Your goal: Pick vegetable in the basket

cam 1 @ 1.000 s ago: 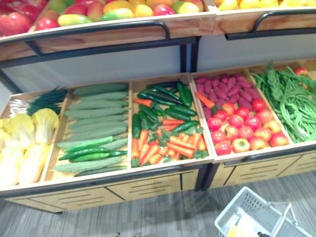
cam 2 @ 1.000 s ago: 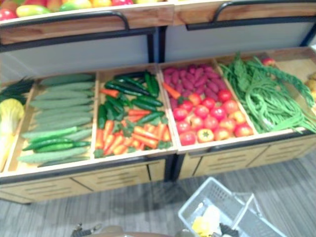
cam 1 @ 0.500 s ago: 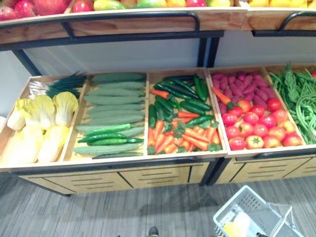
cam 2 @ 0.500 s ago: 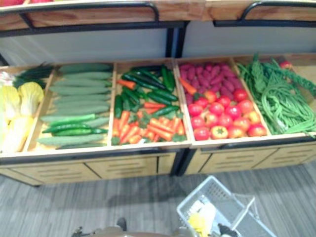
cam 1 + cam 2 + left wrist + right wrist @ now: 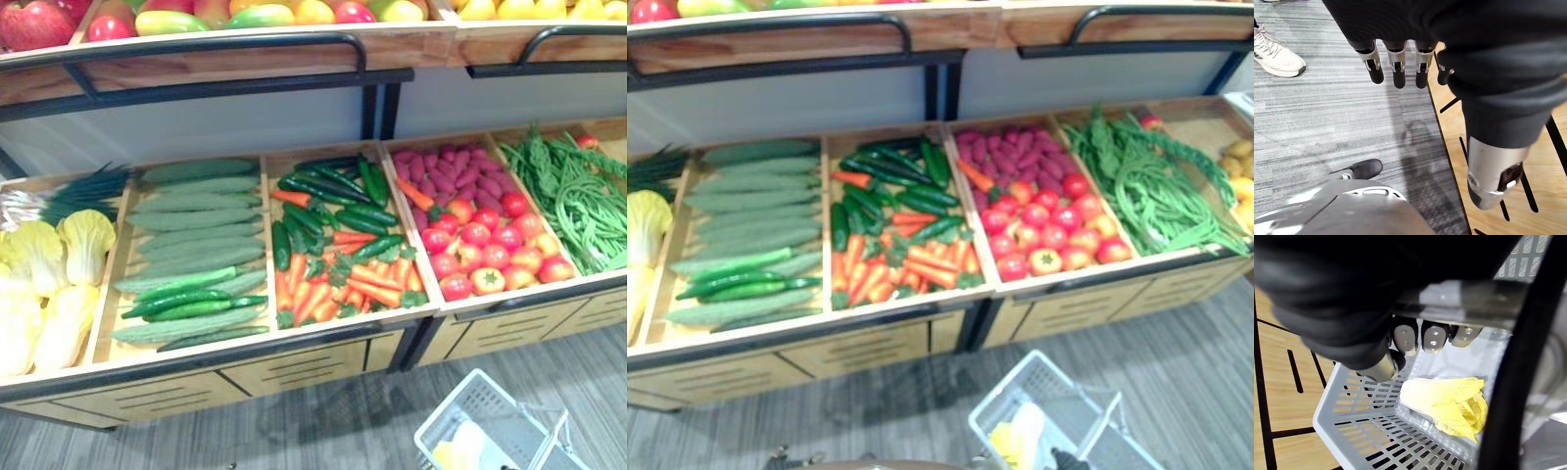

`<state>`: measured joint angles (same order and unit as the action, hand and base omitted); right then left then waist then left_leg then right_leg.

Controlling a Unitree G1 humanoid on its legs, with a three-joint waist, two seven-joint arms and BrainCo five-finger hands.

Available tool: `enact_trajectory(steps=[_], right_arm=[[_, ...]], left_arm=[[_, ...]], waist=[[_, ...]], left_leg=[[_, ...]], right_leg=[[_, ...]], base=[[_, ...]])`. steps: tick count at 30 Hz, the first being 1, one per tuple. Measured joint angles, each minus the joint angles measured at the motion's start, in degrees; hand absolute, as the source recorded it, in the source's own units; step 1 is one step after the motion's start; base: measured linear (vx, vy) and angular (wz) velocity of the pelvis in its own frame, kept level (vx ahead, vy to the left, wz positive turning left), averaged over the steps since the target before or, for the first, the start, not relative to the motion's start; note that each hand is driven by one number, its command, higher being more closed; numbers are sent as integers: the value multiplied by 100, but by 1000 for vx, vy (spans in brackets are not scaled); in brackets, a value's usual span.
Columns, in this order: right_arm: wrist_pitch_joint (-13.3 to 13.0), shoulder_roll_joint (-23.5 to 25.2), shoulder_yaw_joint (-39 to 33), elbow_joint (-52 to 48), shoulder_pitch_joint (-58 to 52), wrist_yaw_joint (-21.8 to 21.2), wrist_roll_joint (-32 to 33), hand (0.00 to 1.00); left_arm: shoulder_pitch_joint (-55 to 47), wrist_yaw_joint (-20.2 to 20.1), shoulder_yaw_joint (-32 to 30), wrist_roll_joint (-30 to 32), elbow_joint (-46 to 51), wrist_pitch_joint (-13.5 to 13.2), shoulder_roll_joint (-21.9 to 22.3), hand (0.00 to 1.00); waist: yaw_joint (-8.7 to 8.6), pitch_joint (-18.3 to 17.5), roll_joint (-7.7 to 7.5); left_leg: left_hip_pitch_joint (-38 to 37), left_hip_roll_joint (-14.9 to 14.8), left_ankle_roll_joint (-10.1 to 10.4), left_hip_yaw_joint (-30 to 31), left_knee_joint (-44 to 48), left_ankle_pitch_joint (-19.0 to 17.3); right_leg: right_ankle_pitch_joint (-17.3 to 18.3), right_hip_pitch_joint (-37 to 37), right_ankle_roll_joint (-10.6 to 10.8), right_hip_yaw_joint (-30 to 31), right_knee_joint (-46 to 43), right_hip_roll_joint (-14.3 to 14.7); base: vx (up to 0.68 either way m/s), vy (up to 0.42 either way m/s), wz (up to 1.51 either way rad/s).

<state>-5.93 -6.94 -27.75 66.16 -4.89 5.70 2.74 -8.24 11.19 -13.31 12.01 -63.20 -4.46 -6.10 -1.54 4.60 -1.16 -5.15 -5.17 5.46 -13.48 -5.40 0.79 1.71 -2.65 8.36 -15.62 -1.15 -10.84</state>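
- Two eye views: a grey basket [image 5: 487,409] is being shown low over the grey floor [image 5: 323,421], in front of the wooden produce stand [image 5: 294,367] and near its tomatoes [image 5: 490,255]. A yellow cabbage [image 5: 458,453] is lying inside the basket.
- The stand's bins are being filled, left to right, with pale cabbages [image 5: 49,284], cucumbers [image 5: 191,245], carrots [image 5: 338,289] under dark green peppers [image 5: 328,196], tomatoes, and green beans [image 5: 578,196].
- Left wrist view: the left hand [image 5: 1397,66] is being held over the floor beside the stand's front. Its fingers [image 5: 1374,63] are being held straight and slightly apart, with nothing being gripped. A person's white shoe [image 5: 1276,54] is being shown on the floor.
- Right wrist view: the right hand [image 5: 1432,335] is being shown with its fingers [image 5: 1405,338] curled round the basket's handle [image 5: 1469,298]. The yellow cabbage is lying on the basket's bottom just past them.
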Motion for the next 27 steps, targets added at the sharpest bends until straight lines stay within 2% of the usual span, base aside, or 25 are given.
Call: enact_trajectory(steps=[2,6,9,11,16,22,27], right_arm=[[-45,1,78,0,-32,-7,0,100],[-196,18,112,-2,-155,18,-1,100],[-212,21,116,-2,-181,24,-2,100],[-228,38,128,-6,-214,49,-2,100],[-240,79,341,-27,-288,137,-2,100],[-308,123,585,-99,-331,147,-4,100],[-306,118,731,-102,-332,191,-12,100]], left_arm=[[26,95,24,1,113,-3,7,0],[-140,772,179,5,1106,-79,231,0],[-323,913,245,9,1658,-153,397,0],[-499,1061,456,89,2107,-293,499,0],[-816,1137,909,414,3062,-433,541,0],[-912,1264,1241,697,4080,-541,510,0],[-816,1529,1293,958,4674,-659,228,0]], waist=[[-2,3,0],[11,26,42],[13,18,59],[23,17,65],[33,16,53],[66,11,53],[70,-37,51]], left_leg=[[17,0,-1,-16,-3,0],[51,-1,-6,21,-5,6],[49,-2,-6,29,-6,6],[39,-4,-12,59,-13,12],[-8,-9,-19,128,-40,25],[0,-60,-10,129,-46,42],[-8,-127,1,20,-49,35]], right_leg=[[1,31,-1,27,-12,2],[31,49,-36,21,-86,5],[37,44,-45,17,-91,9],[61,32,-80,4,-123,9],[213,32,-121,-28,-311,-16],[226,23,-137,-26,-318,29],[234,31,-153,37,-310,100]], base=[[5,-4,-5],[17,-6,3],[2,-3,1],[-2,-11,5],[-13,-9,6],[-6,-7,1],[12,-17,-7]])
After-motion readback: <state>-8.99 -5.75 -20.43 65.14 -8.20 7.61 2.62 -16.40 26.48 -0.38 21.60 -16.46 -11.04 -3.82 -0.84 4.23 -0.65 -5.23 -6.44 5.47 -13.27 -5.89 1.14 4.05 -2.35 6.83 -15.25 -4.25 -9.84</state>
